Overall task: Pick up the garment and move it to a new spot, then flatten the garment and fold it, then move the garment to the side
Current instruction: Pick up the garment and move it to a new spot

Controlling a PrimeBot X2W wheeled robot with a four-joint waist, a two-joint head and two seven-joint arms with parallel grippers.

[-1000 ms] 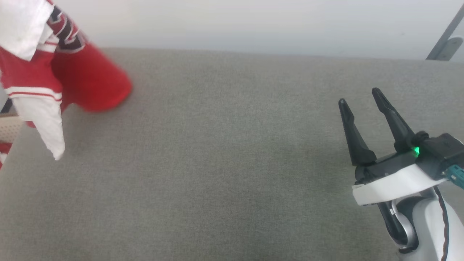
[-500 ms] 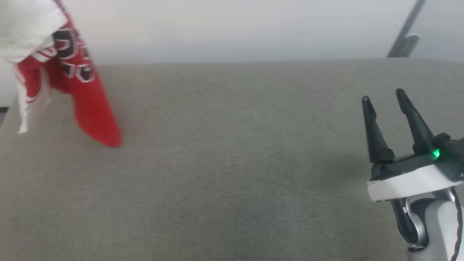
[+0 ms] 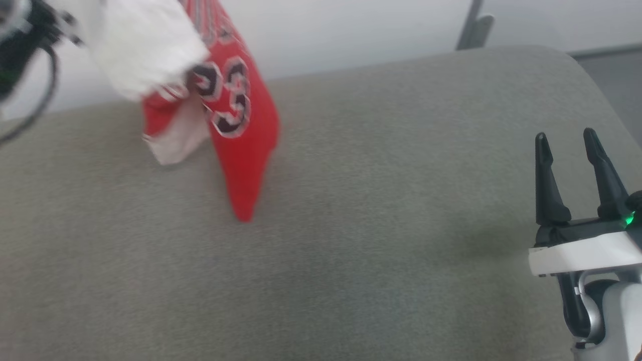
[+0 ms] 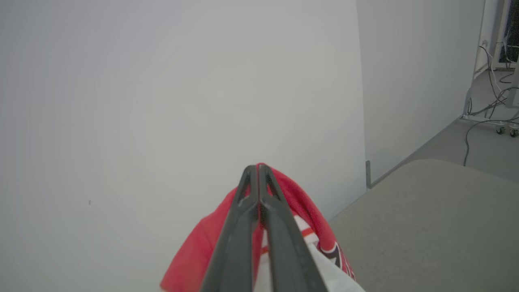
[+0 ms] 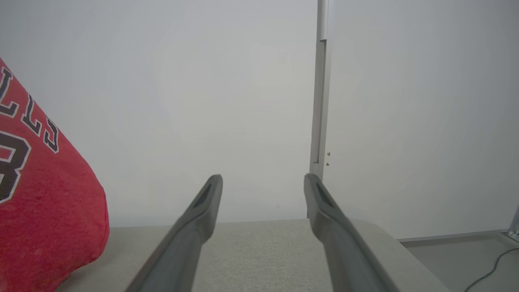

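The wide grey fabric-covered surface (image 3: 381,260) took most of the head view, with a plain white wall (image 3: 351,30) behind it. The red jersey shirt with white short sleeves and black white-outlined number (image 3: 243,135) hung above the left far part of this surface, bunched and narrowing down to a red tip. Whether this tip touched the grey fabric, I could not tell.

The left gripper (image 4: 256,167) held the shirt from above. Its two long dark fingers were pressed together, with red cloth pinched between them and falling on both sides. The right gripper (image 3: 565,134) stood well apart from the shirt, over the near right part of the surface. Its fingers were spread wide and nothing was between them.

The shirt seemed light, soft and fully limp. It would probably sag and twist from one pinch point, so it could not spread by itself. For flattening, I think a second hold on the low red corner, or on a shoulder seam, would be best, because a thick hem should slip less than thin cloth.
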